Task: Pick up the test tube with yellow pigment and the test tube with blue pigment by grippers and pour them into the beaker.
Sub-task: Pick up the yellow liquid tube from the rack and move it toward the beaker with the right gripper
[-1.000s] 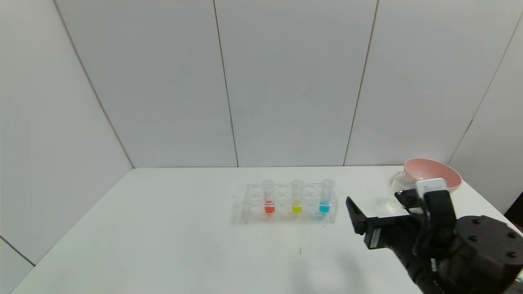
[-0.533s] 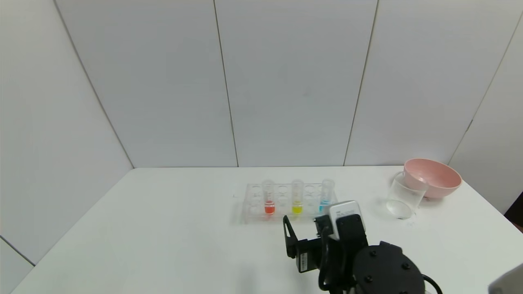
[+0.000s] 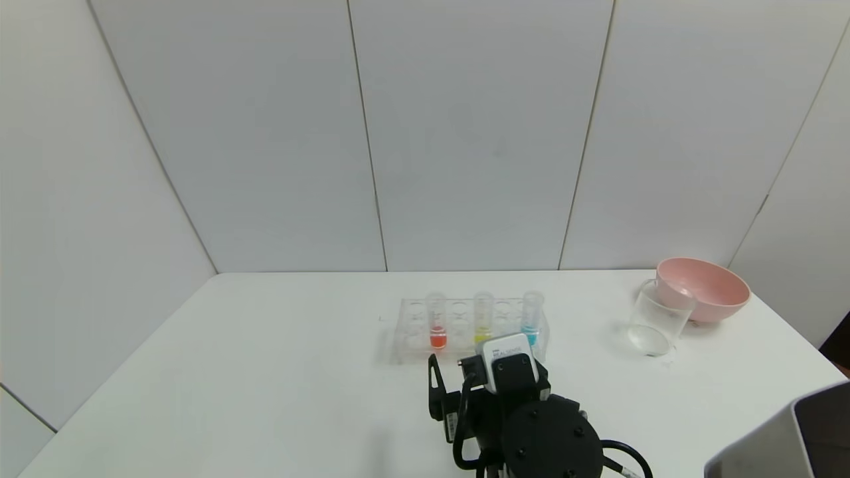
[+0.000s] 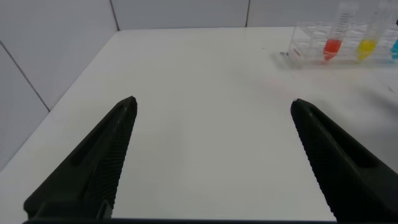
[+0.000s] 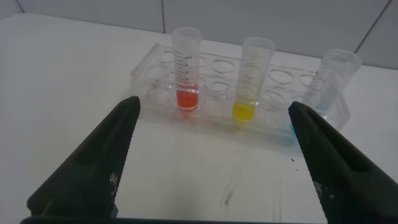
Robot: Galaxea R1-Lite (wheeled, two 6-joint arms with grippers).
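Note:
A clear rack [image 3: 413, 335] holds the test tube with yellow pigment [image 3: 483, 317] in its middle and the test tube with blue pigment [image 3: 530, 315] at its right end. The beaker [image 3: 654, 323] stands off to the right. My right gripper [image 3: 478, 364] hovers just in front of the rack, open and empty. In the right wrist view the right gripper [image 5: 214, 106] faces the yellow tube [image 5: 254, 78], with the blue tube [image 5: 334, 79] beside one finger. My left gripper [image 4: 212, 102] is open over bare table, far from the rack [image 4: 311, 46].
An orange-red tube [image 3: 437, 320] stands in the rack's left part. A pink bowl [image 3: 705, 289] touches the beaker's far side near the table's right edge. A grey arm link [image 3: 783, 431] fills the near right corner. White table [image 3: 265, 372] spreads to the left.
My right arm has swung left from beside the beaker to the front of the rack, staying open. The tubes, beaker and bowl have not moved.

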